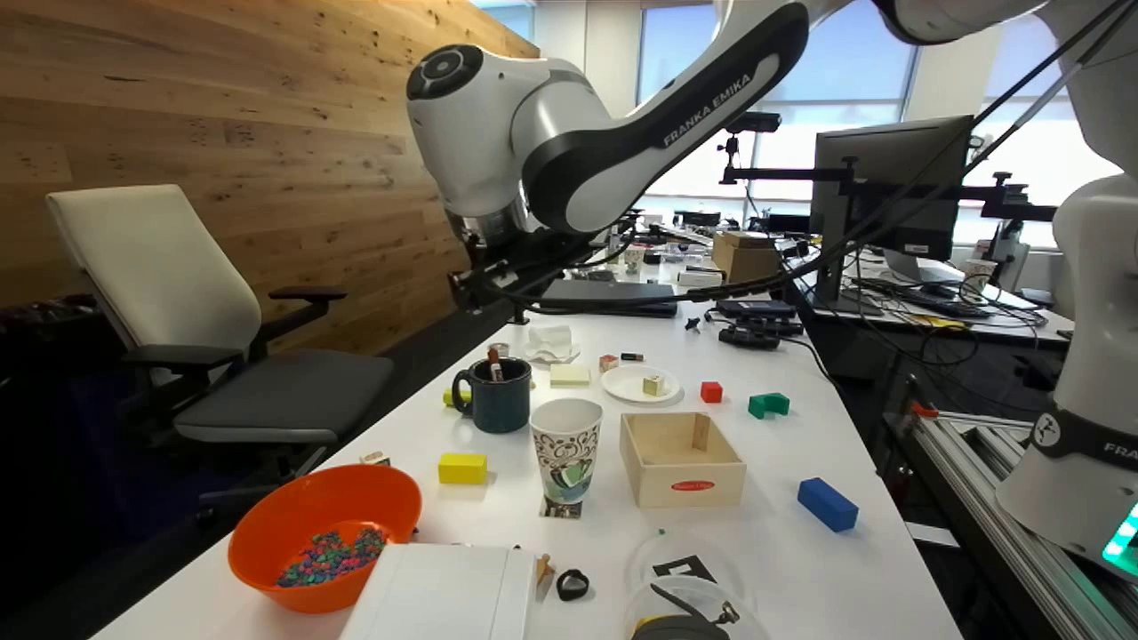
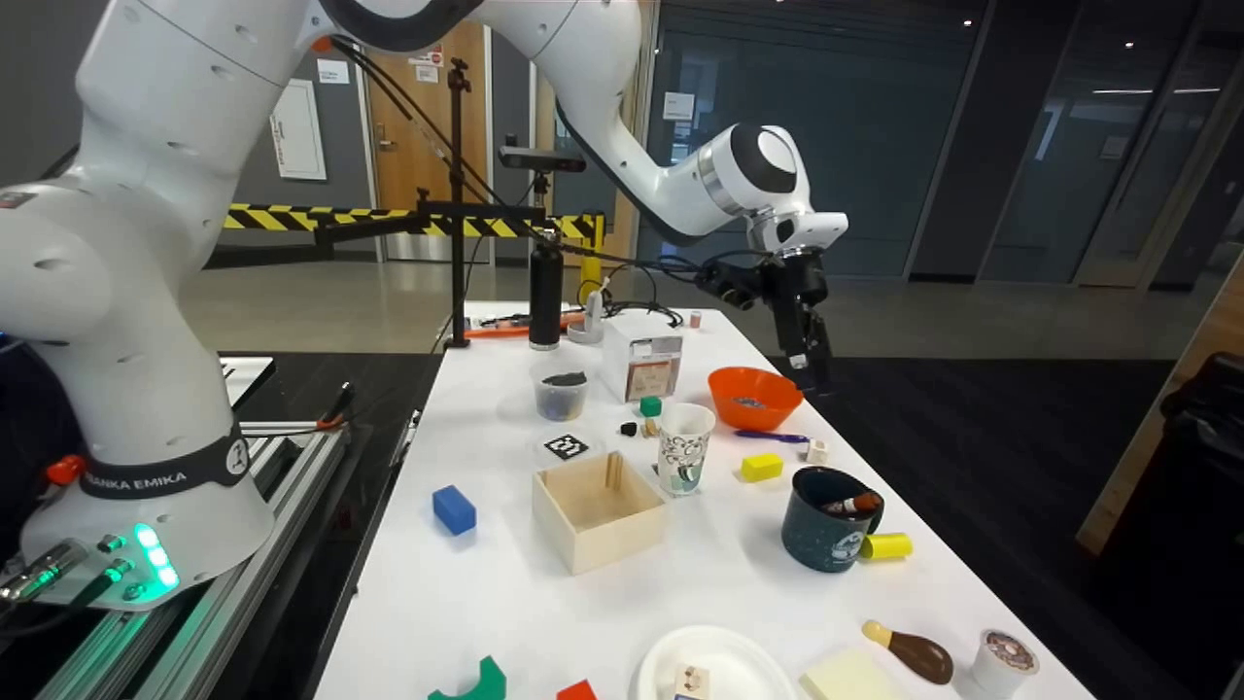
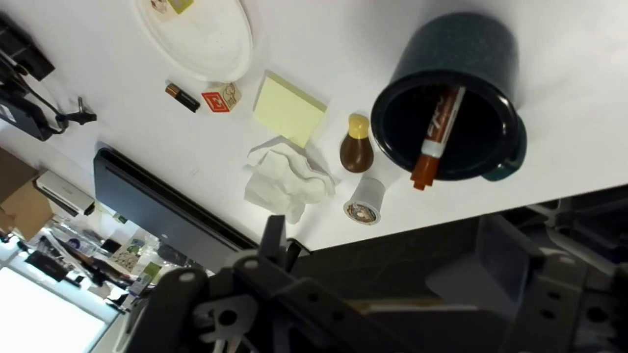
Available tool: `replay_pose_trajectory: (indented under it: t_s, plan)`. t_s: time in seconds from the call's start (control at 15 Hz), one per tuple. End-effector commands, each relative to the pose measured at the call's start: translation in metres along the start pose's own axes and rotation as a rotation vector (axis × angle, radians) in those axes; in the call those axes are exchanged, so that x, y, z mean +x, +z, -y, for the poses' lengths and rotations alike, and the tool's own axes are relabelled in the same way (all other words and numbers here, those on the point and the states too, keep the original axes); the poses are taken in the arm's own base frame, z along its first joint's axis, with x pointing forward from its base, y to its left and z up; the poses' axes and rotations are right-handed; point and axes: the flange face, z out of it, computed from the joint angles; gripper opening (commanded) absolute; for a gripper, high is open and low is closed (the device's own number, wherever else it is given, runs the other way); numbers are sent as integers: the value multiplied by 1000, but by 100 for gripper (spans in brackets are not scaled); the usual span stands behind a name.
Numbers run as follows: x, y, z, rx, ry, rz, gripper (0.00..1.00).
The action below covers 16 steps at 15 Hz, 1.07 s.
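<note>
A dark-green mug (image 1: pixel 500 402) stands upright on the table (image 3: pixel 579 98), a brown-capped marker (image 3: pixel 441 125) leaning out of it.

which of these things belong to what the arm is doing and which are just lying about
Likely in use (a guess; the open fingers are empty): dark mug, prominent in the wrist view; marker poking out of it.
Seemingly just lying about: orange bowl, wooden box, paper cup, blue block.
</note>
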Motion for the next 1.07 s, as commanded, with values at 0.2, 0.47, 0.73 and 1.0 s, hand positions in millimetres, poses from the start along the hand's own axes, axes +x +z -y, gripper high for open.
replay_pose_trajectory:
  t_s: [0.2, 0.47, 0.73, 1.0]
  plan:
    - [-3, -4, -14, 9, -58, 35, 100]
    - [-32, -13, 3, 112, -312, 37, 100]
    - [-46, -22, 12, 246, -468, 39, 100]
    - [-56, -11, 11, 393, -589, 77, 100]
